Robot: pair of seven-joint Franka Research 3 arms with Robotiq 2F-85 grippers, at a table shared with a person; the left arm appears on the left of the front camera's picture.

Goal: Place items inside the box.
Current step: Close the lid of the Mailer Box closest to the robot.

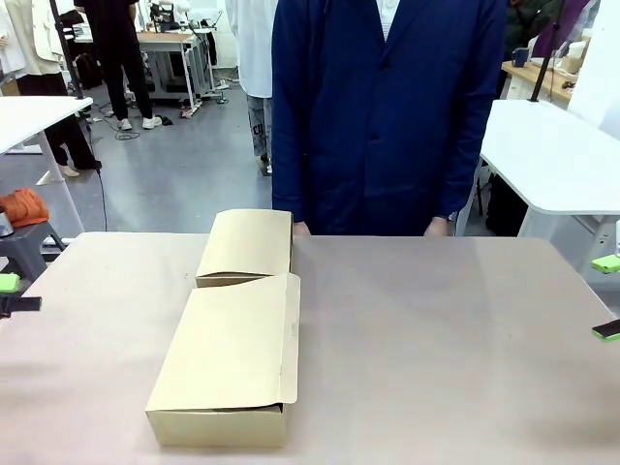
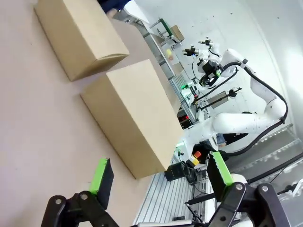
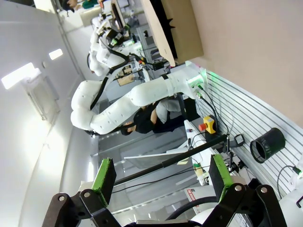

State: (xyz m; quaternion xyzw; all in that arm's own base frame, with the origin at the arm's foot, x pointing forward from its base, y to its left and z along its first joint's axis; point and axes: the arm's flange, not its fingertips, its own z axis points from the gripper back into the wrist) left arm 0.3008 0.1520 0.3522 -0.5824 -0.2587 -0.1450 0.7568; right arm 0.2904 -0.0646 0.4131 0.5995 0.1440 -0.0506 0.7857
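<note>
The box [image 1: 237, 339] lies lengthwise on the table [image 1: 436, 349], left of centre, with both flap lids down. A person [image 1: 387, 107] stands at the far edge. The left gripper [image 2: 158, 177] and the right gripper [image 3: 158, 177] sit at opposite table sides, jaws apart and holding nothing.

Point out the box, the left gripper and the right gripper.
box [image 1: 232, 358]: front view, top of the nearer closed flap lid.
left gripper [image 2: 161, 175]: left wrist view, midway between its open fingertips.
right gripper [image 3: 161, 177]: right wrist view, midway between its open fingertips.
</note>
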